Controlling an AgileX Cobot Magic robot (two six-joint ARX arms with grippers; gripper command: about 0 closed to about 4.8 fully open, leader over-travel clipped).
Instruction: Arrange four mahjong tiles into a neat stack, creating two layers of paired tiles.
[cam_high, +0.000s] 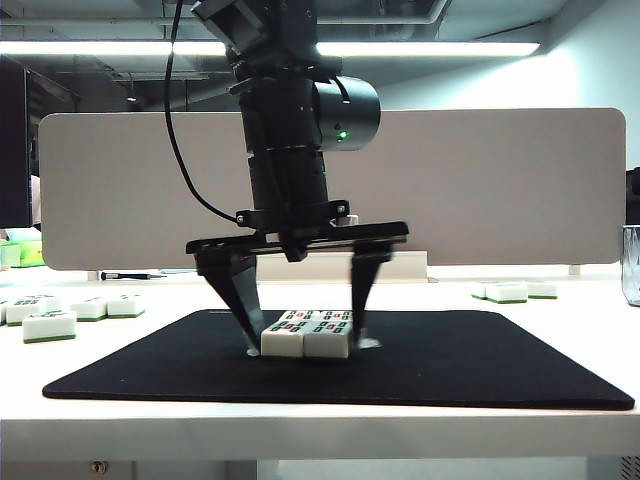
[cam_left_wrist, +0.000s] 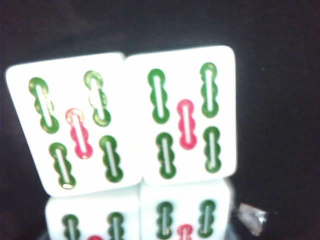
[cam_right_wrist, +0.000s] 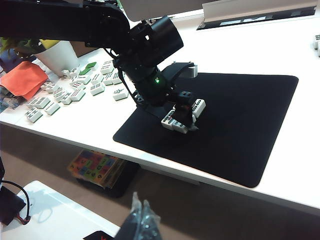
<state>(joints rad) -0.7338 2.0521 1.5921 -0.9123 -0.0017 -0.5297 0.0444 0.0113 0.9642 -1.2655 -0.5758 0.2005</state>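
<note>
1. On the black mat (cam_high: 420, 370), seen from the exterior view, the four mahjong tiles (cam_high: 308, 332) are laid flat in one layer, faces up, packed two by two; no second layer is seen. The left gripper (cam_high: 305, 335) is pointed straight down over them, with one finger planted on the mat at each side of the group. The jaws are spread wide, nothing is pinched, and the fingers sit just beside the outer tiles. Loose tiles (cam_high: 60, 315) are scattered on the white table (cam_high: 330, 425) off to the left, and a few more at far right.

2. In the left wrist view, two tiles are shown side by side and touching, the left one slightly skewed, with another pair just below them at the frame edge. Green and red bamboo marks are seen on each face. The fingers themselves can't really be made out here.

3. In the right wrist view, the left arm is seen from afar, its gripper (cam_right_wrist: 181, 116) straddling the tiles (cam_right_wrist: 176, 121) near the mat's (cam_right_wrist: 250, 125) edge. Of the right gripper (cam_right_wrist: 140, 220) only a blurry tip is caught, low and away from the mat, and it's shut.
</note>
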